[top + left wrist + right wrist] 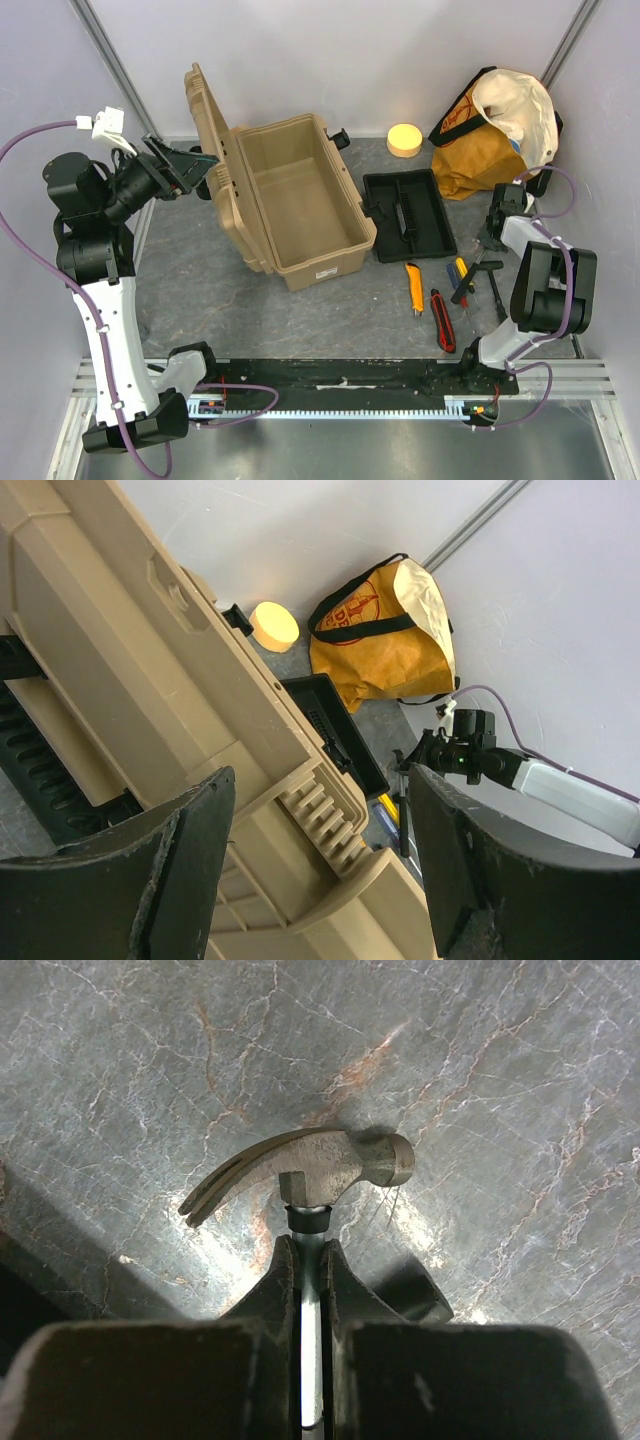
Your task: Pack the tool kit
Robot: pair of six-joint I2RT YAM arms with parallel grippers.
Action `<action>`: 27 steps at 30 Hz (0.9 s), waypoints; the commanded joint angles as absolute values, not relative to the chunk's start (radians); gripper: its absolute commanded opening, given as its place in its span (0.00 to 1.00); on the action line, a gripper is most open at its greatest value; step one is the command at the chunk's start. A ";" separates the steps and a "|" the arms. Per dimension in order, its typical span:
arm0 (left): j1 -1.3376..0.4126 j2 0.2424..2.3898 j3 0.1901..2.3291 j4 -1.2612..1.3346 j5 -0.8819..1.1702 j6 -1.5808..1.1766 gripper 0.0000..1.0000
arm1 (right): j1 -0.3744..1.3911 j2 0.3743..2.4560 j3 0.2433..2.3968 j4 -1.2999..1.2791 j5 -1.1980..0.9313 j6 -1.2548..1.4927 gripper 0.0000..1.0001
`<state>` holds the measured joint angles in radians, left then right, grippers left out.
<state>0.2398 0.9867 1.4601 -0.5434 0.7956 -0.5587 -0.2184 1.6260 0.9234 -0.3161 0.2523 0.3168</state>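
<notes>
Your tool kit [325,262] stands open on the left-centre of the table [220,300], with its lid [212,140] tipped up and back toward the left arm. The box looks empty inside.

Your left hand [320,820] sits at the lid's rim with its fingers [190,840] spread well apart. The tan edge shows between them, but you cannot tell whether either pad touches it.

Your right hand [312,1255] is closed tight on the bare steel shaft of the hammer [300,1165], just below the head. The head lies flat on the table.

Expect the kit to behave as a stiff, bulky shell. It is probably light while empty, so it may skid if something drops in hard. The lid is hinged and will likely swing if nudged, so steady it by its thick rim rather than by the thin latches.

The hammer is head-heavy and its shaft looks slick. A grip this close to the head should keep it from pivoting, though the long handle may trail and catch the box wall.

The black tray [410,215], the yellow knife [413,288], the red knife [442,320] and the screwdrivers [460,278] lie on the table between the kit and your right arm. They are not yet packed.
</notes>
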 commanded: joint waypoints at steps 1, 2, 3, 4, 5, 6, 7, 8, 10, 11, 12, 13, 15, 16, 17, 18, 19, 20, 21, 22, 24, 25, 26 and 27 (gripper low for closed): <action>0.238 0.986 1.460 -0.520 0.811 -0.523 0.76 | -0.218 1.595 0.950 -0.298 0.221 0.301 0.00; 0.238 0.985 1.459 -0.522 0.811 -0.523 0.76 | -0.216 1.580 0.950 -0.296 0.215 0.302 0.00; 0.238 0.986 1.459 -0.520 0.811 -0.523 0.76 | -0.216 1.560 0.950 -0.298 0.210 0.304 0.00; 0.238 0.983 1.459 -0.522 0.811 -0.525 0.76 | -0.213 1.543 0.951 -0.299 0.209 0.305 0.00; 0.238 0.985 1.459 -0.520 0.811 -0.523 0.76 | -0.210 1.520 0.954 -0.304 0.210 0.308 0.00; 0.238 0.985 1.459 -0.520 0.811 -0.525 0.76 | -0.207 1.497 0.959 -0.308 0.213 0.311 0.00; 0.238 0.983 1.459 -0.520 0.811 -0.526 0.76 | -0.203 1.473 0.962 -0.313 0.216 0.316 0.00; 0.238 0.985 1.459 -0.519 0.810 -0.526 0.76 | -0.198 1.438 0.968 -0.325 0.216 0.322 0.00; 0.238 0.982 1.459 -0.522 0.811 -0.526 0.76 | -0.190 1.392 0.983 -0.354 0.222 0.328 0.00; 0.238 0.982 1.459 -0.520 0.811 -0.526 0.76 | -0.186 1.366 0.995 -0.366 0.224 0.331 0.00; 0.238 0.983 1.459 -0.520 0.811 -0.526 0.76 | -0.180 1.342 1.005 -0.382 0.224 0.333 0.00; 0.236 0.983 1.459 -0.520 0.811 -0.526 0.76 | -0.176 1.313 1.017 -0.399 0.222 0.334 0.00; 0.238 0.983 1.460 -0.520 0.811 -0.528 0.76 | -0.166 1.255 1.045 -0.429 0.224 0.339 0.00; 0.238 0.983 1.462 -0.520 0.813 -0.526 0.76 | -0.161 1.223 1.069 -0.442 0.216 0.342 0.00; 0.238 0.985 1.463 -0.520 0.810 -0.528 0.76 | -0.155 1.198 1.093 -0.454 0.207 0.345 0.00; 0.238 0.985 1.466 -0.519 0.810 -0.528 0.76 | -0.150 1.175 1.120 -0.466 0.184 0.347 0.00; 0.236 0.985 1.470 -0.518 0.808 -0.531 0.76 | -0.146 1.160 1.147 -0.469 0.152 0.351 0.00; 0.238 0.986 1.474 -0.520 0.808 -0.529 0.76 | -0.143 1.148 1.175 -0.474 0.120 0.359 0.00; 0.238 0.986 1.482 -0.520 0.808 -0.528 0.76 | -0.138 1.140 1.208 -0.479 0.074 0.371 0.00; 0.238 0.986 1.489 -0.525 0.805 -0.528 0.76 | -0.130 1.141 1.242 -0.476 0.028 0.382 0.00; 0.238 0.985 1.502 -0.531 0.804 -0.525 0.76 | -0.086 1.152 1.311 -0.474 -0.058 0.408 0.00; 0.238 0.986 1.508 -0.532 0.802 -0.523 0.76 | -0.054 1.158 1.342 -0.465 -0.078 0.417 0.00; 0.238 0.986 1.511 -0.534 0.801 -0.525 0.76 | -0.020 1.166 1.374 -0.453 -0.087 0.432 0.00; 0.239 0.985 1.512 -0.537 0.799 -0.523 0.76 | 0.038 1.175 1.408 -0.442 -0.090 0.443 0.00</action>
<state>0.2398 0.9878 1.4643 -0.5446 0.7952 -0.5583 -0.0910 1.1645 1.2705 -0.4931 0.0463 0.3820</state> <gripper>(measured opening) 0.758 0.036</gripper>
